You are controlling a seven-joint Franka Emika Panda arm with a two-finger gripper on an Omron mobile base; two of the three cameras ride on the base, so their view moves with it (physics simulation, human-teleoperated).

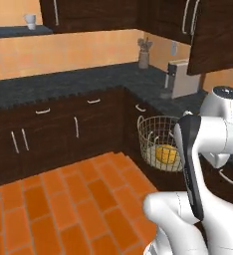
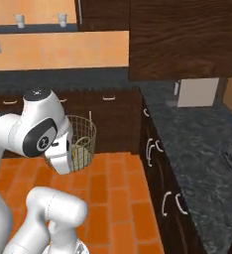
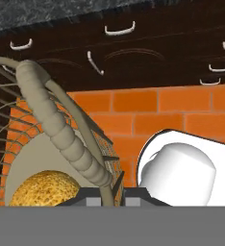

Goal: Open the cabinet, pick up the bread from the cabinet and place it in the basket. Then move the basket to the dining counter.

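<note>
Above orange floor tiles [image 1: 63, 199], wire basket [image 1: 156, 137] cradles golden bread [image 1: 167, 154].

Open orange floor [image 1: 63, 199] lies left of the basket [image 1: 158, 139]; lower drawers [image 1: 143, 114] stand close behind it.

1. The basket [image 1: 161, 144] has its right side hidden behind the robot's arm in the left base view; in the hand view its left part is cut off by the picture's edge.
2. The bread [image 3: 44, 189] is cut off at its bottom in the hand view.
3. The small cup [image 1: 30, 21] on the far shelf is too small to tell in detail.
4. The cabinet [image 2: 187, 37] is cut off at the top.
</note>
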